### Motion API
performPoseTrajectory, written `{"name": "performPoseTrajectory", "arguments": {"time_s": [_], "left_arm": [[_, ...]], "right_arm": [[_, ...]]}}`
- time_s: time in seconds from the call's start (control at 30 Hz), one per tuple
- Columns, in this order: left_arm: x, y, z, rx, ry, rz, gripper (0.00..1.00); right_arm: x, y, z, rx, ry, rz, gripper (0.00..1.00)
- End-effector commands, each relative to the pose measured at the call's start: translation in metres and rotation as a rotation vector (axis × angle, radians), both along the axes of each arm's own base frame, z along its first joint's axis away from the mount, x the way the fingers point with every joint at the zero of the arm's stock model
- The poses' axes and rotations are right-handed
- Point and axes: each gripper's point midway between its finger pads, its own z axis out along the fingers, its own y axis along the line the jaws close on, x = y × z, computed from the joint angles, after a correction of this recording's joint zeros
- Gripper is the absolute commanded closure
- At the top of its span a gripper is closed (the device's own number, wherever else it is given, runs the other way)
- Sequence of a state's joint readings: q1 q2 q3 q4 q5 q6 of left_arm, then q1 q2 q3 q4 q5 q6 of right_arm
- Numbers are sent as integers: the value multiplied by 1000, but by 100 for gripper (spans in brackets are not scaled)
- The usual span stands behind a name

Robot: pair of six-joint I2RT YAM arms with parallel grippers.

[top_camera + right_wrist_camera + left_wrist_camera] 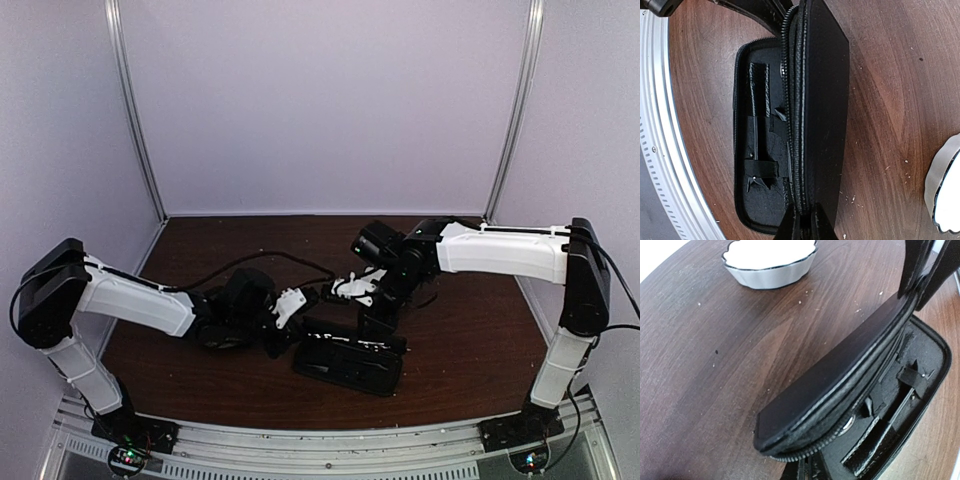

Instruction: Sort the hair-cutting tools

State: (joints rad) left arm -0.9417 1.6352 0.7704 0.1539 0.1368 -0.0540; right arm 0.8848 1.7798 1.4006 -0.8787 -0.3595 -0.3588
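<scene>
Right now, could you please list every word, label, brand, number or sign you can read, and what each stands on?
There is none to read. The black zip case shows no logo or label on lid or lining; the white scalloped plate is plain where visible; the wooden table bears no marks; the robot arms carry no legible print.
</scene>
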Motion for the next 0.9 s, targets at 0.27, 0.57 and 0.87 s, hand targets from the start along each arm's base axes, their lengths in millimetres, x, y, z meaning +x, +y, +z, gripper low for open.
{"name": "performPoseTrajectory", "arguments": {"time_s": [0.27,0.57,0.87], "left_arm": [[21,-60,60,-231,-80,-80,100],[15,-56,56,-217,-40,-67,100],[-11,-39,28,-136,34,-101,89]], "right_arm": [[-11,16,2,81,45,42,100],[-30,11,2,88,73,114,100],[-56,7,-17,32,34,203,100]]}}
